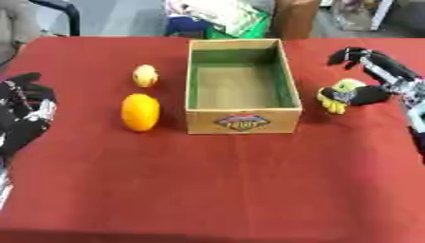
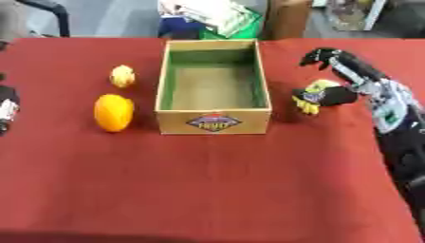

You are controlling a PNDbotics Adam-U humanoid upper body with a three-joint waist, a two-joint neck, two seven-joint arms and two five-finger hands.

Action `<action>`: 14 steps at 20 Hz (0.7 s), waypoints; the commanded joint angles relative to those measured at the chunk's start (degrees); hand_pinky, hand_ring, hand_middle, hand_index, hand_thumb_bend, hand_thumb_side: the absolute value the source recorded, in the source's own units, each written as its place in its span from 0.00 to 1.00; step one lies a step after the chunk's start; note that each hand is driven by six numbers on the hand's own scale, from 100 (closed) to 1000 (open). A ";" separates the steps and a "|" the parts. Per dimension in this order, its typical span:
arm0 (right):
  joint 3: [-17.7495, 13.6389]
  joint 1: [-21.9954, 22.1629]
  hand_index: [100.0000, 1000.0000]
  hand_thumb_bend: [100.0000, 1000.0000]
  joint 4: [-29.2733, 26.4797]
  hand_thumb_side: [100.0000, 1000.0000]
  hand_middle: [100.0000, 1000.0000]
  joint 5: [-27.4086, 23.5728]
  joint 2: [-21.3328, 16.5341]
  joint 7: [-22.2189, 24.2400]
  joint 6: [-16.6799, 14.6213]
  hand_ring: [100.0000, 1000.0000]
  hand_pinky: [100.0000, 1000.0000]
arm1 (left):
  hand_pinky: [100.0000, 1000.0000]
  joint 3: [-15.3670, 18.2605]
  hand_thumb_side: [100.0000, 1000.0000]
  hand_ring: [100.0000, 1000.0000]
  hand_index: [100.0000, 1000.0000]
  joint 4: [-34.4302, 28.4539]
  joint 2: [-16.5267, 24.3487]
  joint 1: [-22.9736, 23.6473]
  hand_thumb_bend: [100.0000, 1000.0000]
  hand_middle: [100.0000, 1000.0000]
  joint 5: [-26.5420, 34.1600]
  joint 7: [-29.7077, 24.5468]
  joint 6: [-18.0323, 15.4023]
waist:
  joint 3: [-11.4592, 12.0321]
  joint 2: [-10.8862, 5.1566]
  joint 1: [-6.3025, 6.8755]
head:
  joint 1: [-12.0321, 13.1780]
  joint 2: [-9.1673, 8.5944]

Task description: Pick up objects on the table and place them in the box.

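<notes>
**Right hand open at a yellow object beside the box**

A cardboard box (image 1: 241, 85) with a green inner lining sits open on the red tablecloth (image 1: 216, 180); nothing shows inside it. To its right the right hand (image 2: 338, 95) is open, its thumb in front of a small yellow object (image 2: 310, 97) with dark markings, just beside the box's right wall; whether the object rests on the cloth or is lifted I cannot tell. Left of the box lie 2 more objects, apart from it: an orange fruit (image 1: 140, 112) near the front corner, and a smaller pale yellow fruit (image 1: 145, 75) behind it. The left hand (image 1: 26, 102) is at the left edge, fingers relaxed and holding nothing.
</notes>
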 commanded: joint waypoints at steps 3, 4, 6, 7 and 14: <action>-0.85 -0.96 0.82 0.39 0.30 0.51 0.83 2.31 -2.16 1.55 1.54 0.82 0.73 | 0.55 0.52 0.13 0.56 0.77 -1.15 1.43 -0.28 0.09 0.54 -0.10 -0.10 -0.09 | 0.06 -0.76 0.08 | -0.15 0.06; -0.96 -0.98 0.82 0.39 0.34 0.51 0.83 2.70 -2.18 1.61 1.93 0.83 0.73 | 0.55 0.54 0.13 0.56 0.77 -1.14 1.42 -0.28 0.09 0.54 -0.10 -0.08 -0.08 | 0.07 -0.77 0.08 | -0.19 0.06; -1.15 -0.96 0.82 0.36 0.30 0.49 0.84 3.51 -2.31 1.29 2.70 0.84 0.75 | 0.55 0.49 0.13 0.56 0.77 -1.13 1.44 -0.30 0.09 0.54 -0.10 -0.13 -0.09 | 0.06 -0.78 0.04 | -0.22 -0.01; -1.25 -0.95 0.82 0.39 0.23 0.52 0.84 4.06 -2.39 0.86 3.16 0.85 0.76 | 0.55 0.50 0.13 0.56 0.77 -1.12 1.45 -0.31 0.09 0.54 -0.11 -0.14 -0.09 | 0.08 -0.78 0.02 | -0.21 -0.04; -1.63 -0.65 0.85 0.30 0.94 0.62 0.87 12.24 -2.79 -6.03 8.93 0.89 0.83 | 0.55 0.44 0.13 0.56 0.77 -1.07 1.42 -0.24 0.09 0.54 -0.17 -0.19 -0.06 | 0.25 -0.73 -0.04 | -0.31 0.02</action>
